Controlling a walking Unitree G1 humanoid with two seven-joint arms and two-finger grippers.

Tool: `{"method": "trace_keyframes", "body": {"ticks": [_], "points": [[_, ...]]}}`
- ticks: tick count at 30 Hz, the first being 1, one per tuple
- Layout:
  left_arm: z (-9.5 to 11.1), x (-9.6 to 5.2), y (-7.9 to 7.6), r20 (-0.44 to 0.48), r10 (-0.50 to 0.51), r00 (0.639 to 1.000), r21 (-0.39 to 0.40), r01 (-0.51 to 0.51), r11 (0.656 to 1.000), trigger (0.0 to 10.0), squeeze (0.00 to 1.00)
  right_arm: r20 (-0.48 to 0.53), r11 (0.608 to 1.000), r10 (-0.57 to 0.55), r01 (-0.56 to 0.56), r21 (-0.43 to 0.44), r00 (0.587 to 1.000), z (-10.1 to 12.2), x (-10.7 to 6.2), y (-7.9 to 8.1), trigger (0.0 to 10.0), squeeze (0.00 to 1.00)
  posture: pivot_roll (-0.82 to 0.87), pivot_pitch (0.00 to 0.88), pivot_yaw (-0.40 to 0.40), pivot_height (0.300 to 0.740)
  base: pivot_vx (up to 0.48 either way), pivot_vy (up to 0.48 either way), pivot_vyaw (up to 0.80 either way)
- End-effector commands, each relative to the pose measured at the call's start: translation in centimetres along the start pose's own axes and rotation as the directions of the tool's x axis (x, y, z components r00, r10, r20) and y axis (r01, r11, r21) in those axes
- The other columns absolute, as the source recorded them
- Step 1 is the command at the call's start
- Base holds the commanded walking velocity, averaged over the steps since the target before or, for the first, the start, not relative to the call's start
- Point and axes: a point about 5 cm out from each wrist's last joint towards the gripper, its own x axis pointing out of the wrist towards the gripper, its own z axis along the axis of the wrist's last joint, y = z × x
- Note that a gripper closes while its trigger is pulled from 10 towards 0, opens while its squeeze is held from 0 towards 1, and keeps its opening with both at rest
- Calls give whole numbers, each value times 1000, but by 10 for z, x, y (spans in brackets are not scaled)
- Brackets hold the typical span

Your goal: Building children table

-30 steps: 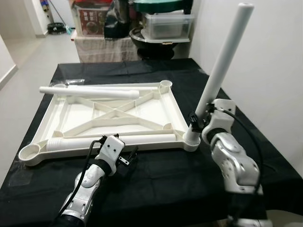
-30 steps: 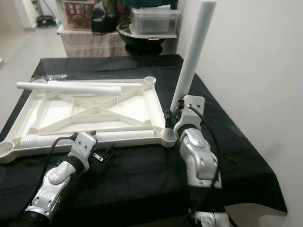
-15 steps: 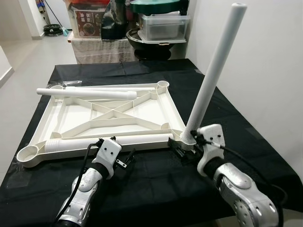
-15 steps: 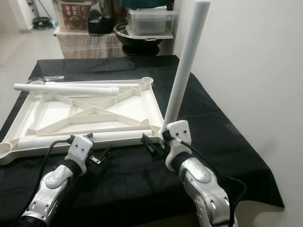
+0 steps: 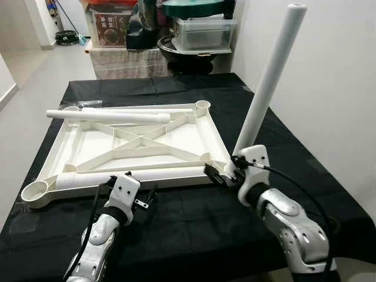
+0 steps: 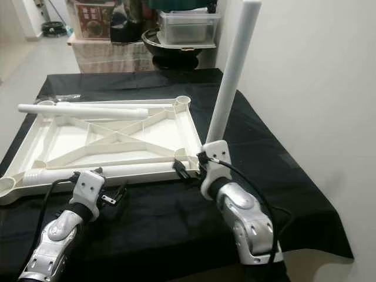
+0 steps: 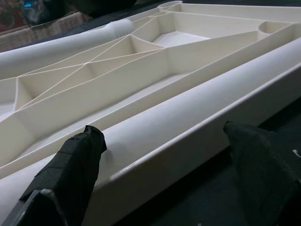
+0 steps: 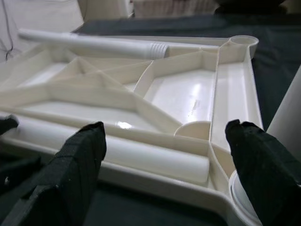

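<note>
Presently both end effectors, left [image 5: 145,200] and right [image 5: 218,174], open, empty, beside tabletop [image 5: 141,141]; no legible writing.

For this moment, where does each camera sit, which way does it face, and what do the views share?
Head stereo pair: looks forward and down at the upturned white tabletop on the black cloth, both silver arms showing, one standing leg.
Left wrist view: looks along the left gripper at a loose leg lying inside the near rim.
Right wrist view: looks along the right gripper across the tabletop to the far leg.
Shared: all show the ribbed underside.
</note>
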Motion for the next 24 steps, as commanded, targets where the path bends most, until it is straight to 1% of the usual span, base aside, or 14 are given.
{"method": "trace_keyframes", "body": {"ticks": [1, 12, 13, 14, 16, 17, 18, 19, 20, 22, 23, 24], "points": [[-1, -1, 2, -13, 6, 1000, 11, -6, 1000, 10000, 0, 43, 999, 30, -31, 9, 999, 2, 10, 12, 10000, 0, 29, 0, -57, 740, 0, 0, 0], [-1, -1, 2, -13, 7, 1000, 14, -6, 1000, 10000, 0, 42, 999, 40, -40, 7, 998, 1, 12, 13, 10000, 0, 29, 0, -57, 740, 0, 0, 0], [1, -1, 4, -6, 17, 1000, 13, -17, 1000, 10000, 0, 50, 1000, -30, 30, 3, 998, 3, 27, 12, 10000, 0, 48, 0, -69, 740, 0, 0, 0], [3, -1, 5, -1, 26, 1000, 11, -26, 1000, 10000, 0, 56, 997, -79, 79, -1, 995, 4, 39, 11, 10000, 0, 48, 0, -69, 740, 0, 0, 0], [3, -1, 5, -1, 26, 1000, 11, -26, 1000, 10000, 0, 56, 997, -79, 79, -1, 995, 4, 39, 11, 10000, 0, 48, 0, -69, 740, 0, 0, 0], [16, -1, 13, 56, 71, 996, -5, -71, 997, 10000, 0, 59, 990, -142, 141, 21, 988, 8, 57, 3, 10000, 0, 68, 0, -88, 740, 0, 0, 0], [21, -1, 16, 81, 88, 993, -13, -87, 996, 10000, 0, 58, 988, -150, 149, 30, 987, 8, 60, -1, 10000, 0, 68, 0, -88, 740, 0, 0, 0], [21, -1, 16, 81, 88, 993, -13, -87, 996, 10000, 0, 58, 988, -150, 149, 30, 987, 8, 60, -1, 10000, 0, 68, 0, -88, 740, 0, 0, 0], [27, -1, 19, 109, 109, 988, -29, -106, 994, 10000, 0, 56, 986, -165, 165, 19, 985, 9, 64, -8, 10000, 0, 72, 0, -90, 740, 0, 0, 0], [27, -1, 19, 109, 109, 988, -29, -106, 994, 10000, 0, 56, 986, -165, 165, 19, 985, 9, 64, -8, 10000, 0, 72, 0, -90, 740, 0, 0, 0], [31, -1, 20, 127, 120, 985, -39, -116, 992, 10000, 0, 54, 983, -185, 185, 4, 981, 10, 68, -16, 10000, 0, 81, 0, -96, 740, 0, 0, 0], [31, -1, 20, 127, 120, 985, -39, -116, 992, 10000, 0, 54, 983, -185, 185, 4, 981, 10, 68, -16, 10000, 0, 81, 0, -96, 740, 0, 0, 0]]}}
